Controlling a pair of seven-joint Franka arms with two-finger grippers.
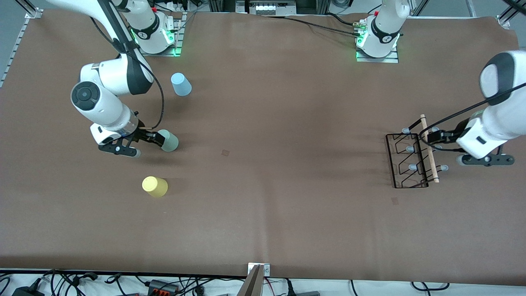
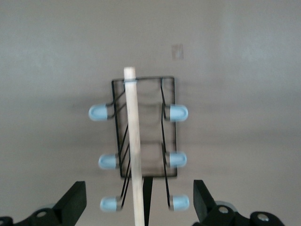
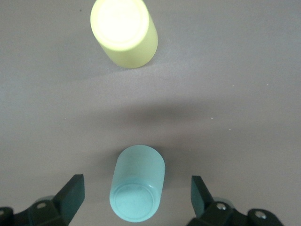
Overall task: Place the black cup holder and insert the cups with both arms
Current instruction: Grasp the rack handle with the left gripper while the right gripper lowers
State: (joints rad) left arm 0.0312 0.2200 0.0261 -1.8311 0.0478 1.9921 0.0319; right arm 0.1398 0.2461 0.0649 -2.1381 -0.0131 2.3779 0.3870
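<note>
At the right arm's end of the brown surface (image 1: 263, 213) we see three cups standing upside down, well apart from one another. The blue cup (image 1: 181, 84) lies farthest from the front camera, the yellow cup (image 1: 155, 186) nearest to it, and the mint cup (image 1: 168, 140) between the two. The right gripper (image 1: 141, 144) is still above the mint cup; in the right wrist view its fingers (image 3: 70, 195) are spread wide, one on each side of the mint cup (image 3: 137, 189), with a clear gap on both sides. We take it to be open and holding nothing. The yellow cup (image 3: 124, 32) shows farther off in that same view.

At the left arm's end of the surface stands the rack (image 1: 409, 161), a black wire frame with a rectangular base. Its wooden rod (image 1: 429, 149) runs along the top, and pale blue capped pegs (image 1: 412, 167) jut out on both sides. The left gripper (image 1: 431, 137) is still well above the rod, toward the rod's end that is farther from the front camera. In the left wrist view the rod (image 2: 134, 150) runs up between the fingers (image 2: 73, 202), which stand wide apart and well clear of it. We note three pegs (image 2: 178, 112) on each side of the rack (image 2: 143, 127). This gripper, too, is open and grasps nothing.
</note>
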